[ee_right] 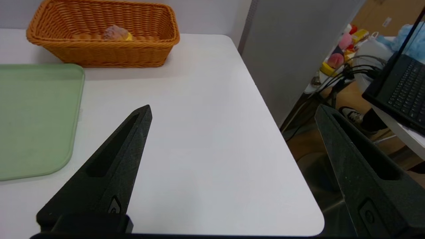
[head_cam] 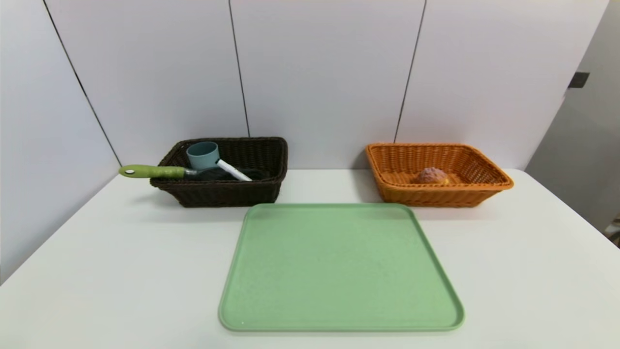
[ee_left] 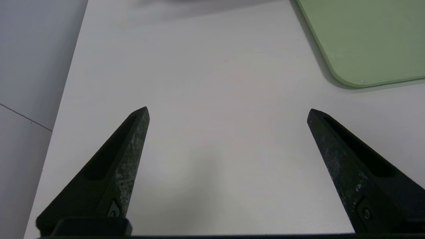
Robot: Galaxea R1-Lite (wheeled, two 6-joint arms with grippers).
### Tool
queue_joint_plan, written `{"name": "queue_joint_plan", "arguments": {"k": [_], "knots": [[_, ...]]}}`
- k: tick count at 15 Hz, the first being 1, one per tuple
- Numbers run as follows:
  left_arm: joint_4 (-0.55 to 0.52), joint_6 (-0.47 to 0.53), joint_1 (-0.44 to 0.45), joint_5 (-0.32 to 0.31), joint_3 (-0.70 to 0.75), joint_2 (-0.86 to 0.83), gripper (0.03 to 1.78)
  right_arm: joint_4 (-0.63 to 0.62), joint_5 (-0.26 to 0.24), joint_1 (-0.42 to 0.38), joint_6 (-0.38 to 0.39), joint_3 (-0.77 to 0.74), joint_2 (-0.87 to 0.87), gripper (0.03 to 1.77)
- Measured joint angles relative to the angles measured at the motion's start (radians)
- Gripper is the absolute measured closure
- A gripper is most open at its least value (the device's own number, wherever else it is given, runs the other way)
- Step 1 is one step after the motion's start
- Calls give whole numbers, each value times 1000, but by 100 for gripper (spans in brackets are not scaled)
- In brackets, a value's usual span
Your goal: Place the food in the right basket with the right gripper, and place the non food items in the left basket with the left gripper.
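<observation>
From the head view, get both baskets beyond the tray [head_cam: 339,266], but neither gripper. From the left wrist view, get only the left gripper [ee_left: 228,114], over the table [head_cam: 121,271] left of the tray's near left corner, with jaws released and nothing between. From the right wrist view, find the right gripper [ee_right: 234,111] to the tray's right, also spread wide and holding nothing, plus a laptop [ee_right: 406,89] off the table, farther right of the tray (quite a jumble over there).

Find bare table on the tray's left and right, with room for moving. Note a wall [head_cam: 319,72] beyond the tray, close behind both baskets, and a table edge well to the tray's right.

Count one tray, two baskets, two grippers, one bun [head_cam: 432,175], one cup [head_cam: 203,156], one brush [head_cam: 162,172], one marker [head_cam: 235,170]. See the bun in the orange basket [head_cam: 438,198], beyond the tray's far right corner; cup, marker and brush in the dark basket [head_cam: 227,195], beyond its far left, with the brush's green handle jutting over the rim.
</observation>
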Motion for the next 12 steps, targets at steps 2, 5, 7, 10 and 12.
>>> {"name": "queue_joint_plan", "arguments": {"k": [2,5,7,10,12], "knots": [[2,2,1,-19,21,-24,12,-21,13,-12,5,68,-57,11],[3,3,15,-40,63,-76,12,-110,79,-33,0,187,-147,11],[-3,2,29,-41,92,-103,12,-127,95,-54,-3,250,-208,11],[-7,3,59,-82,137,-158,12,-156,147,-69,-4,316,-281,11],[-35,-2,84,-127,193,-197,12,-232,200,-73,-4,389,-322,11]]}}
